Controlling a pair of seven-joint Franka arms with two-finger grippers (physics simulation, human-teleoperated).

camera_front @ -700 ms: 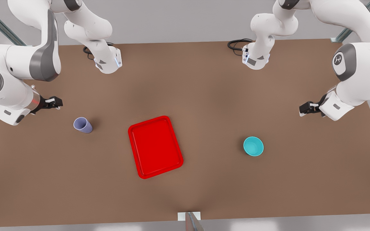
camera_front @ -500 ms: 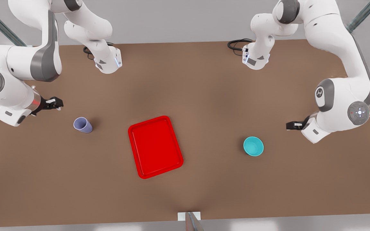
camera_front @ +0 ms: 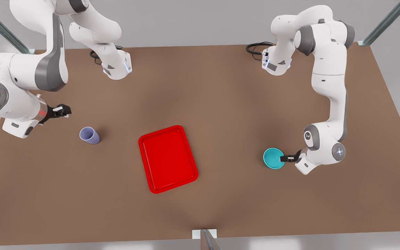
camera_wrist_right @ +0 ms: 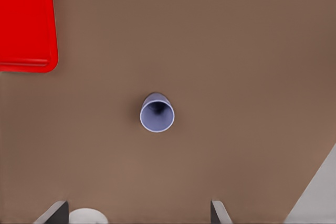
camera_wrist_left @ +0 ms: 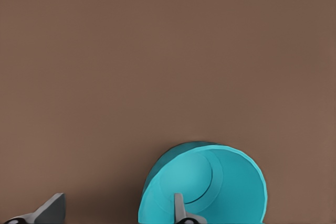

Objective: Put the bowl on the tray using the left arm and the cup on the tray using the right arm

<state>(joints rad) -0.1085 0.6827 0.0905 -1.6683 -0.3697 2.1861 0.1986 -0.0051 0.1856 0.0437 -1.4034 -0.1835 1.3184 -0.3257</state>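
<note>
Left wrist view shows the teal, shallow bowl (camera_wrist_left: 210, 187) upright on the table (camera_wrist_left: 157, 51), its near edge cut off, the left gripper's (camera_wrist_left: 118, 214) spread fingers (camera_wrist_left: 180, 211) straddling its rim, while the right gripper (camera_front: 63, 111) hangs open short of the lavender cup (camera_wrist_right: 156, 114).

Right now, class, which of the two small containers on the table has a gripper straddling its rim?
The teal bowl: the left gripper has one finger inside its rim. The lavender cup stands apart from the open right gripper.
</note>
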